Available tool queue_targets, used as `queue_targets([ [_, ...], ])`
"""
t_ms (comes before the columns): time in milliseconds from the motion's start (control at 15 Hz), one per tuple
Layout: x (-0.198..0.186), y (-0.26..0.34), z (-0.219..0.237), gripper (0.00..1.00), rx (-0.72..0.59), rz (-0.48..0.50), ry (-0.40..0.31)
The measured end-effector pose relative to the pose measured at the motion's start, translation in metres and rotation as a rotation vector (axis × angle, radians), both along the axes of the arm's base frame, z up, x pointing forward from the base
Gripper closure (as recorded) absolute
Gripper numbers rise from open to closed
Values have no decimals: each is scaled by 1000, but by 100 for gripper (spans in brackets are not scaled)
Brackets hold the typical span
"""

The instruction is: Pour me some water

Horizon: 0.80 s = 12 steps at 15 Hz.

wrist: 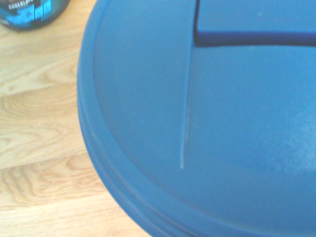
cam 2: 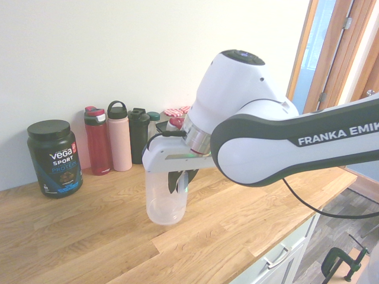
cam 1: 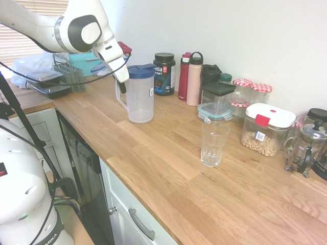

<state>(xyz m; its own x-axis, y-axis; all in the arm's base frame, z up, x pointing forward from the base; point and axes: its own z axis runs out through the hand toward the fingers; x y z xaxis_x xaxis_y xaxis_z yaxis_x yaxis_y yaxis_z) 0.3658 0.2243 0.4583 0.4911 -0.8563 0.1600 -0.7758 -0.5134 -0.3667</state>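
A clear plastic pitcher (cam 1: 140, 99) with a blue lid (cam 1: 140, 70) is held upright just above the wooden counter (cam 1: 168, 168). My gripper (cam 1: 122, 86) comes in from above at the pitcher's handle side, with its dark fingers (cam 2: 174, 181) close together around the handle. From the other side, the pitcher (cam 2: 167, 204) looks empty or nearly so, and my gripper (cam 2: 180, 180) sits against its upper wall. The lid (wrist: 197, 123) fills the wrist view. An empty clear glass (cam 1: 213, 143) stands apart, nearer the counter's front.
A black Vega tub (cam 1: 164, 74), a red bottle (cam 1: 184, 76) and a pink bottle (cam 1: 194, 79) line the wall behind the pitcher. Food containers (cam 1: 265, 127) and a French press (cam 1: 306, 148) stand past the glass. A dish rack (cam 1: 66, 74) sits at the far end.
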Motion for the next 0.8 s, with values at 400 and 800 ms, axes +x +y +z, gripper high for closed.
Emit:
queue_targets([
  [400,0,6,-18,0,-23,9,-4],
  [800,-2,4,-12,0,-26,26,-7],
])
